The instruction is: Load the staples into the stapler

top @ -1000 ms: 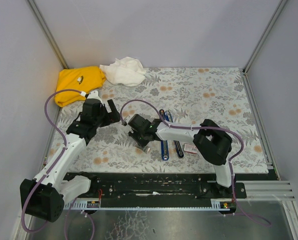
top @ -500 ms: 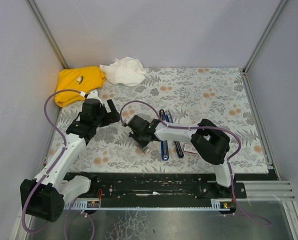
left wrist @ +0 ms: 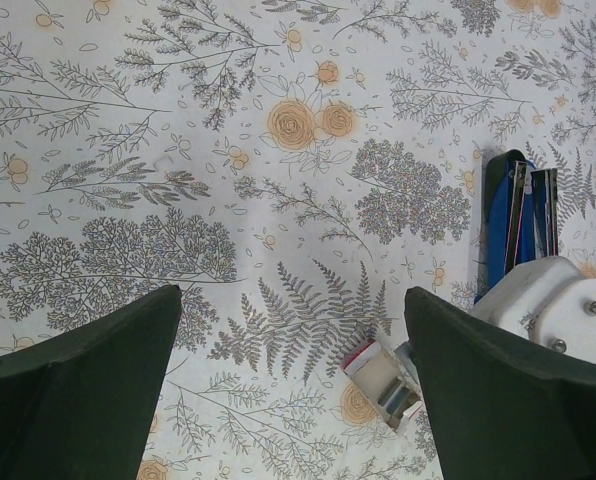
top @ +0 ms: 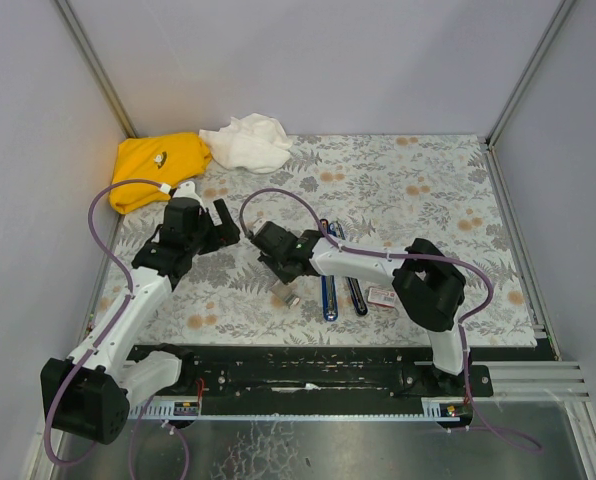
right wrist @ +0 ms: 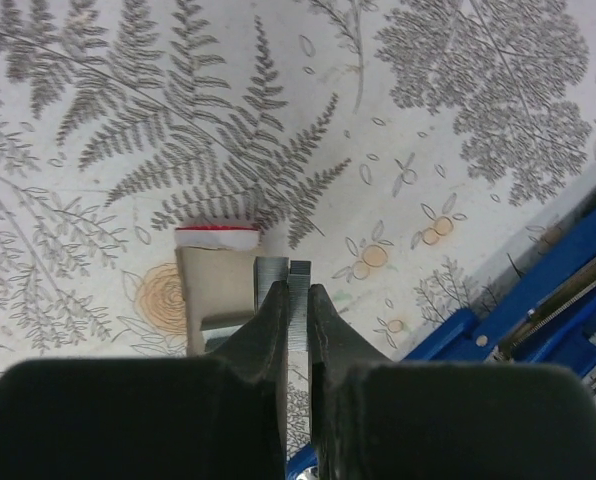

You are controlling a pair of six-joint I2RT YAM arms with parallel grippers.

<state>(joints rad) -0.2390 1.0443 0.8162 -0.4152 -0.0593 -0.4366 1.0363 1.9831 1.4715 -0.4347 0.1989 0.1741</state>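
Staples have left their container but have not reached the magazine, so the task looks roughly half done. The right gripper (right wrist: 296, 312) is pinched tight on a short silvery-grey staple strip (right wrist: 284, 272), held on edge just over the small whitish cardboard staple box (right wrist: 216, 288) with a red end. That box lies open at lower centre of the overhead view on the floral-print table cover (top: 428, 200). Just to the right of it, the slim desk stapler (top: 329, 285) with a bright blue top arm and black base lies swung open, its two long arms side by side. The left gripper (top: 223, 220) hovers at centre left, fingers spread wide and empty. Judging from this, what remains is carrying the strip to the blue channel, seating it and folding the stapler closed.
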